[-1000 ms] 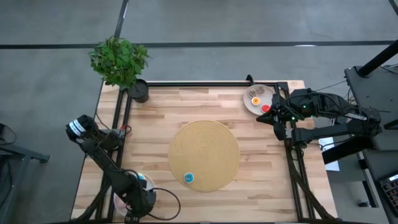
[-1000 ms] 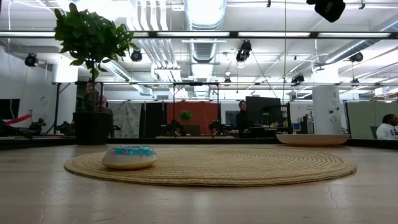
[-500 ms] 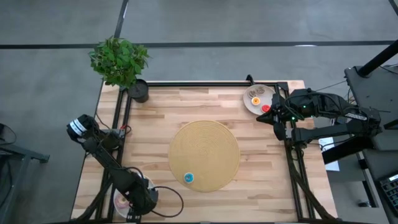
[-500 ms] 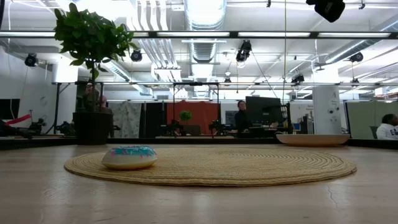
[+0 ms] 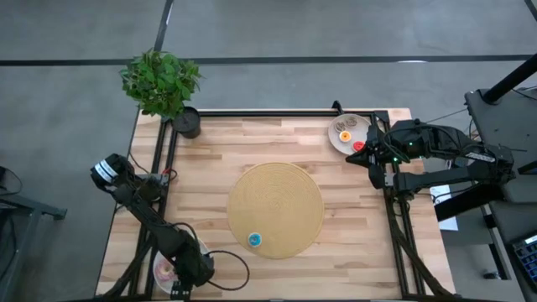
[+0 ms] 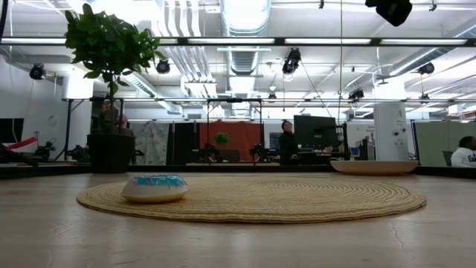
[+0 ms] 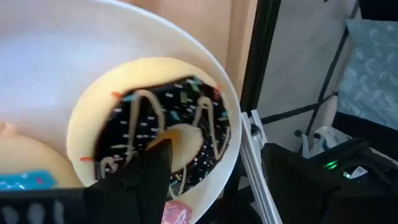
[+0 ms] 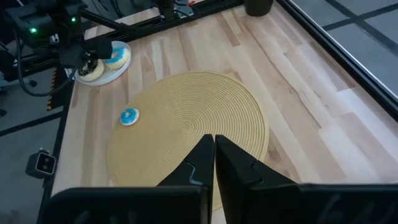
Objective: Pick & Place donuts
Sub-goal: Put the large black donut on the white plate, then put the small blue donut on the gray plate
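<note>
- Left pincer [image 7: 214,180] hangs over a white plate [image 7: 56,43] at the surface's near left corner, fingers spread apart above a chocolate donut [image 7: 163,135] lying on it.
- Blue donut [image 5: 254,240] sits on the mat [image 5: 276,208], near its front edge.
- Right pincer [image 8: 214,152] waits clenched, gripping nothing, by the far right plate [image 5: 346,134], which carries more donuts.

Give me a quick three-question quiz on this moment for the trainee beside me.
1. True or false: the blue donut lies on the woven mat.
2. Which pincer is over the plate with the chocolate donut? A left, B right.
3. Fill in: the right pincer has its fingers ____.

Key: 1 true. 2 A, the left pincer, at the table's near left corner. 3 shut.
</note>
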Tool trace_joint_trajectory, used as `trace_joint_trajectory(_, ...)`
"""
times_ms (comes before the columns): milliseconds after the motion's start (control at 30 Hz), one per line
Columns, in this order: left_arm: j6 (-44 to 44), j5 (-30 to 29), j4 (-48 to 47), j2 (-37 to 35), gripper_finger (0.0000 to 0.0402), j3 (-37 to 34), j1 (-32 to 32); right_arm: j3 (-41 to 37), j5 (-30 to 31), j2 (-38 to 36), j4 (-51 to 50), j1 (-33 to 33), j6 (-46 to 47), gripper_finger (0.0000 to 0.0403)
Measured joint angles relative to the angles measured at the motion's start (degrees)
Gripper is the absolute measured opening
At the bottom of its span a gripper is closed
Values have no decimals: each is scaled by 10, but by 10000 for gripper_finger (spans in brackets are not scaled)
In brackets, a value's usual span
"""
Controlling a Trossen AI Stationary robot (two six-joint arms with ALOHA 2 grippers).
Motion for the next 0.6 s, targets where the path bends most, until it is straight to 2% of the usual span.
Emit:
trace_joint_trajectory(367, 17, -3, -3, 0, 218, 10, 13, 0, 0, 0, 0, 0, 0, 9)
trace_joint_trajectory(600, 62, -9, -102, 0, 218, 49, 24, 0, 0, 0, 0, 0, 0, 9)
